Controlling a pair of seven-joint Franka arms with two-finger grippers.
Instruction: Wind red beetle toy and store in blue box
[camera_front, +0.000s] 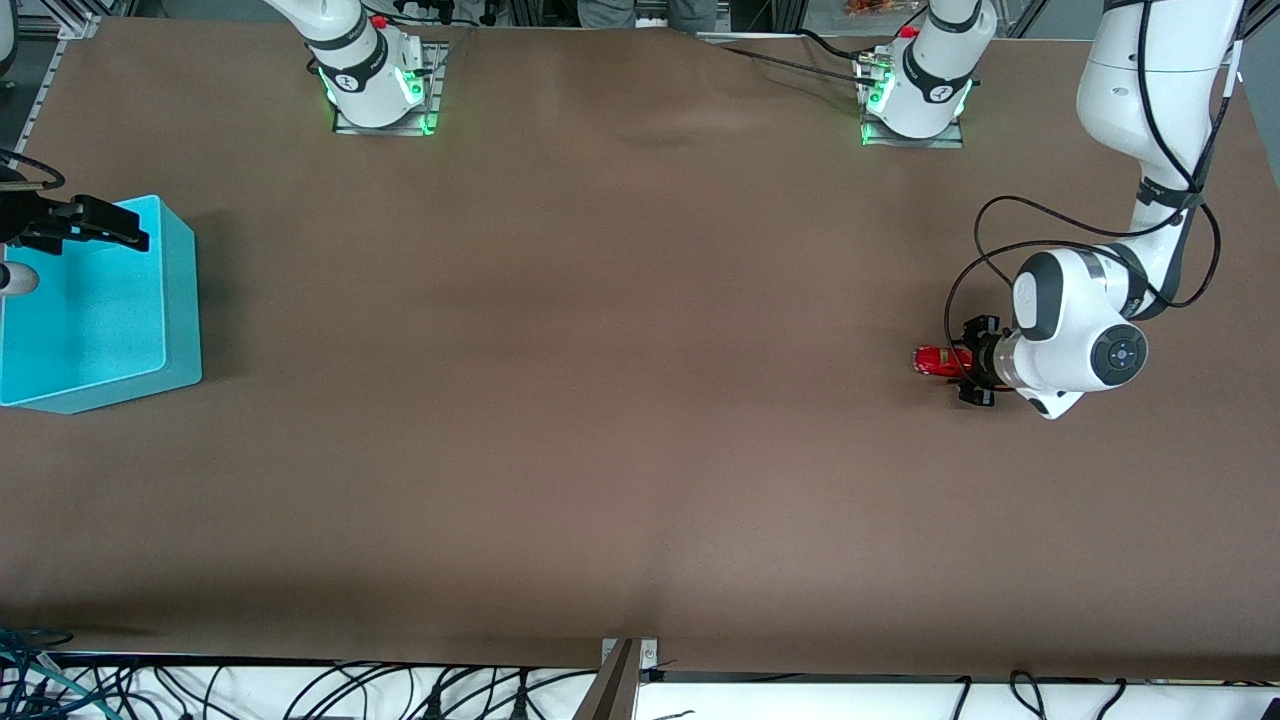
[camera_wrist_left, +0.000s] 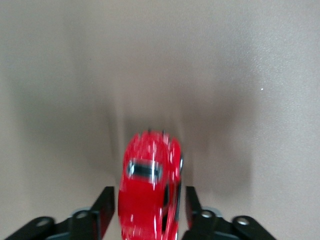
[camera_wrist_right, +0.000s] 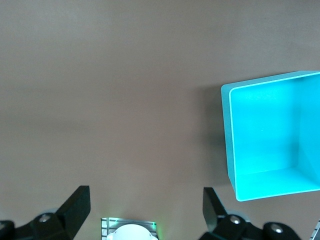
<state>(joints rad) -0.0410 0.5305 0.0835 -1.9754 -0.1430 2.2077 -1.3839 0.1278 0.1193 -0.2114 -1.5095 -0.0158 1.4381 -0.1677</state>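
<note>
At the front view's left edge we see the blue box (camera_front: 100, 310) with our right gripper (camera_front: 95, 225) over its upper rim, fingers spread wide and empty. At middle right, the red beetle toy (camera_front: 938, 360) lies on the bench (camera_front: 600, 400) between the left gripper's (camera_front: 975, 362) fingers (camera_wrist_left: 104, 209), its long axis running along them; they flank it closely, contact unclear.
</note>
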